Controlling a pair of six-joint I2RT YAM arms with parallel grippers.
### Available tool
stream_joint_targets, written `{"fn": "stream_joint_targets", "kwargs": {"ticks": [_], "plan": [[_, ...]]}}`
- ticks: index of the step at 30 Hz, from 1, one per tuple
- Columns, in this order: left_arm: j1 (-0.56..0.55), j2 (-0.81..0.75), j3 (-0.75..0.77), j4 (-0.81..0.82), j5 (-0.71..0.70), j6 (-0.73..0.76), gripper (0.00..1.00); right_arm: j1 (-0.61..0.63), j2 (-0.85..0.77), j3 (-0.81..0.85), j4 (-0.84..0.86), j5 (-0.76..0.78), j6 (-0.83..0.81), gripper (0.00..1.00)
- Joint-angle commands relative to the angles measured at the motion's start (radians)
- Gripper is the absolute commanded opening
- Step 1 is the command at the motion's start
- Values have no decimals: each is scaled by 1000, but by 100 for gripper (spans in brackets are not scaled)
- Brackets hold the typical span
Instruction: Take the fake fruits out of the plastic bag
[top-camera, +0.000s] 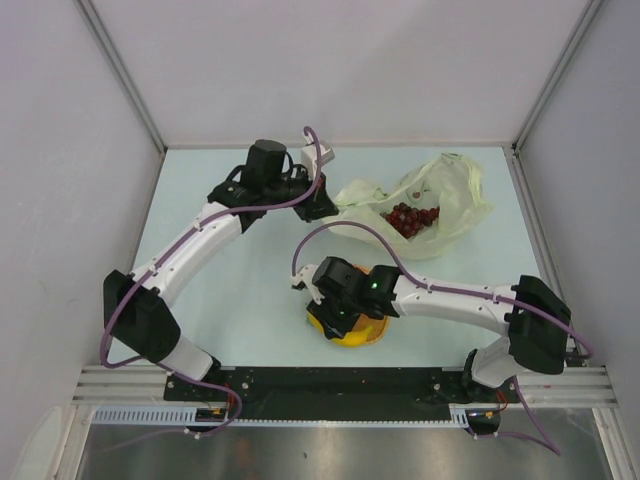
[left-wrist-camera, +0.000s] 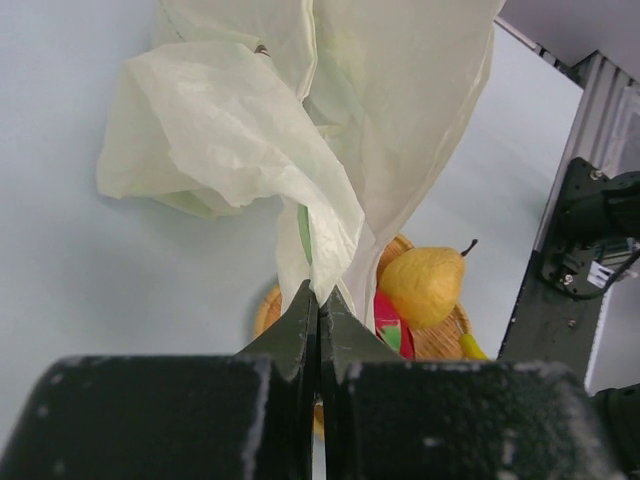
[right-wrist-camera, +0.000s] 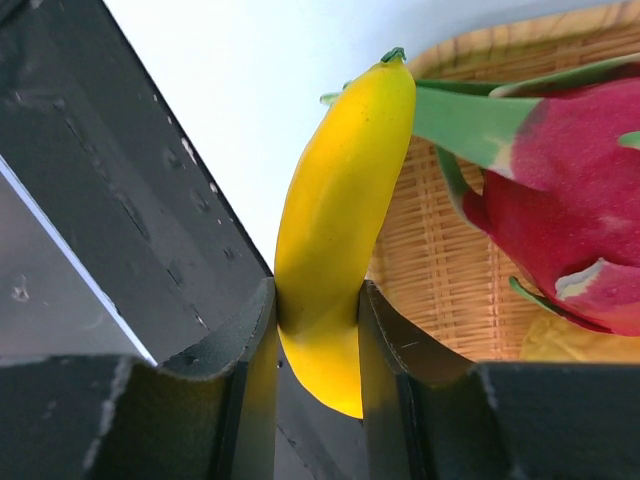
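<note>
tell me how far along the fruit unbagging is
Done: the pear and dragon fruit rest on the woven mat. In hand: the right gripper clamps the banana by the mat while the left gripper pinches the bag. Left: the grape bunch inside the bag.

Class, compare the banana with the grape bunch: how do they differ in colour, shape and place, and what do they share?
Colour: the banana is yellow, the grape bunch dark red. Shape: the banana is one smooth curved piece, the grape bunch a cluster of small balls. Place: the banana is held in the right gripper by the woven mat; the grape bunch lies inside the plastic bag. Both are fake fruit.
</note>
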Motion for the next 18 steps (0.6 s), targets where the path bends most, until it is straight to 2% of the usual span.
{"fn": "stream_joint_targets", "kwargs": {"ticks": [1, 5, 14, 18], "plan": [[5, 7, 26, 38, 57, -56, 0, 14, -18, -9, -50, -9, -79, 0], [5, 14, 45, 39, 85, -84, 0, 18, -37, -22, -71, 20, -61, 0], [5, 8, 46, 39, 88, -93, 0, 24, -52, -55, -85, 64, -130, 0], [5, 11, 46, 45, 94, -101, 0, -17, -24, -60, -61, 87, -130, 0]]}}
